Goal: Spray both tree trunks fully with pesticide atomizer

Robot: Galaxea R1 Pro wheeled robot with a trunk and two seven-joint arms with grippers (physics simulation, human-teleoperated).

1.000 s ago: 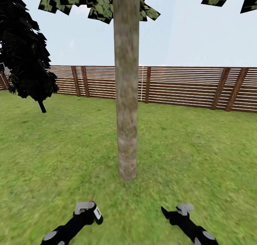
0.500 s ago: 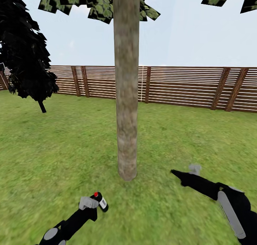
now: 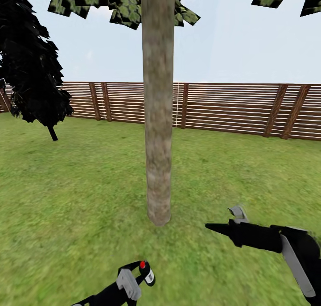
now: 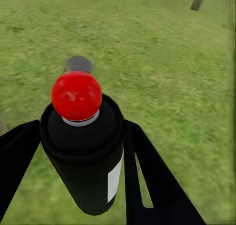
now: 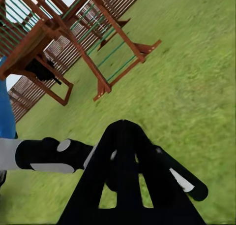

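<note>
One tree stands ahead, its thick grey-brown tree trunk (image 3: 158,118) rising from the garden lawn (image 3: 80,185) into a leafy crown (image 3: 120,2). Pesticide is out of view. My left gripper (image 3: 139,274) is low and just left of the trunk's base. It is shut on the pesticide atomizer (image 3: 147,272), a black can with a red round top and a white label. The left wrist view has the atomizer (image 4: 86,156) upright between the left gripper's (image 4: 83,185) fingers. My right gripper (image 3: 209,226) is shut with nothing in it, its tip pointing left, right of the trunk's base. Beyond my right gripper (image 5: 123,124), the atomizer (image 5: 187,183) shows again.
A brown slatted fence (image 3: 232,105) closes the lawn behind the tree. A near-black conifer (image 3: 31,60) stands at the far left. The right wrist view has a wooden play frame (image 5: 73,43) by the fence. A small grey disc (image 4: 78,63) shows at the atomizer's red top.
My left gripper has carried the can to the right and lower in the view. My right arm rose and swung out to the right, and its tip has since dropped slightly. The camera stayed still.
</note>
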